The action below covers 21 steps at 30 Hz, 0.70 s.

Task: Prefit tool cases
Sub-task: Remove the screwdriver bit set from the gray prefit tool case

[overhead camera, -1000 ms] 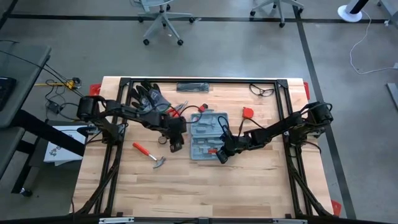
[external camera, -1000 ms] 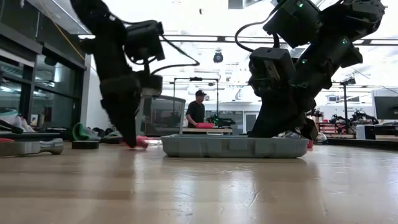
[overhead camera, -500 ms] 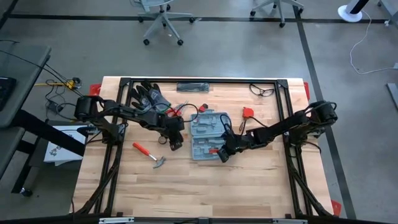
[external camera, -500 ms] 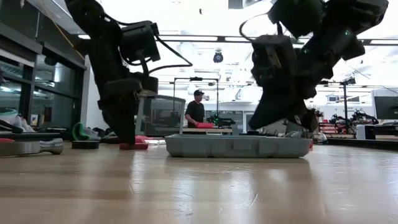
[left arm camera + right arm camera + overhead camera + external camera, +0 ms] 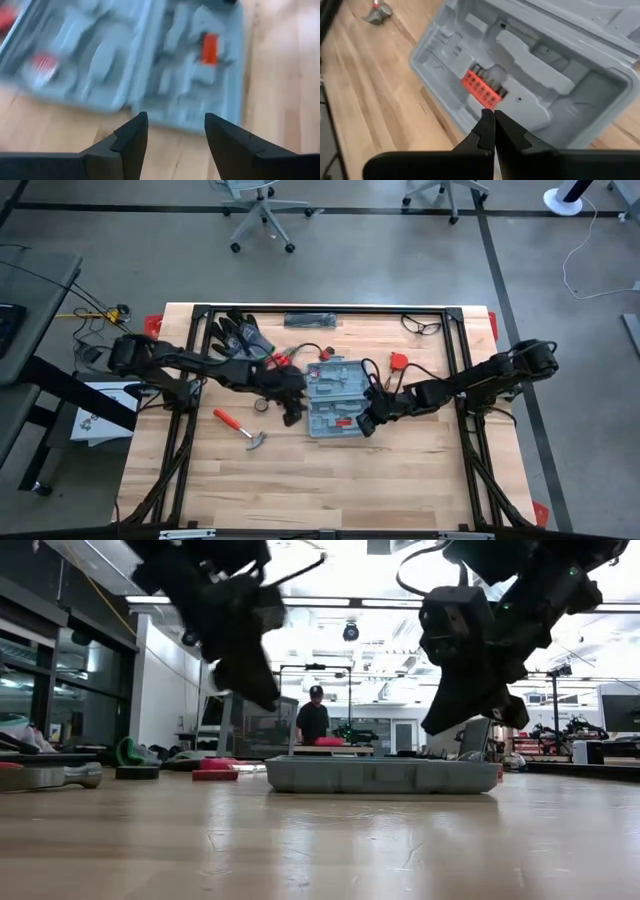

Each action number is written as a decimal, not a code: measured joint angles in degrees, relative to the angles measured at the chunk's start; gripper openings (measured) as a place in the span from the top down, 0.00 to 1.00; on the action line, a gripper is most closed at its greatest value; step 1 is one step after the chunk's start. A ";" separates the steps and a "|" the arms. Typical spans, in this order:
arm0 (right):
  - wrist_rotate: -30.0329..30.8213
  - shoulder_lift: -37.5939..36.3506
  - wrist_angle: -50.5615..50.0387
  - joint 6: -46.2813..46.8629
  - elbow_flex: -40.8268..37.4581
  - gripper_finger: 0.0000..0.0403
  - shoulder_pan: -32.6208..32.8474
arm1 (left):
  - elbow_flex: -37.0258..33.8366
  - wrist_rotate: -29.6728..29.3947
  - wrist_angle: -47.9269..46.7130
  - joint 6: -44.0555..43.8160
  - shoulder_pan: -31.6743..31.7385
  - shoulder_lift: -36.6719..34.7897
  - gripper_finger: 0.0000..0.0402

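The tool case [image 5: 334, 396] is laid open and flat on the wooden table [image 5: 300, 480], between the two grippers, with its moulded recesses facing upward. In the low view the tool case [image 5: 380, 775] is seen resting level on the table surface.

The left gripper [image 5: 291, 412] is positioned just beside the left edge of the case, raised clear of the table. In the left wrist view its fingers [image 5: 131, 140] are seen spread apart with nothing between them; the left gripper [image 5: 175, 131] is released. Directly ahead of it, the open tool case [image 5: 150, 65] is seen, with an orange insert [image 5: 210, 48] seated in one recess and a red-and-white item [image 5: 44, 62] in another half; that item cannot be identified through the blur.

The right gripper [image 5: 366, 423] is positioned at the near right corner of the case. In the right wrist view its fingers [image 5: 485, 131] are pressed together with nothing gripped; the right gripper [image 5: 494, 116] is clenched. Its tips are located just in front of an orange bit holder [image 5: 482, 90] seated in a recess of the tool case [image 5: 530, 75]; contact with the holder cannot be confirmed.

A red-handled hammer [image 5: 240, 429] is lying on the table on the far side of the left gripper from the case. Dark gloves [image 5: 240, 335] are placed behind the left gripper, toward the table's far edge.
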 joint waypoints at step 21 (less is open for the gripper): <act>2.17 -0.15 -2.65 -0.57 0.11 1.00 0.00 | 26.01 4.28 -4.93 18.92 -1.90 24.28 0.43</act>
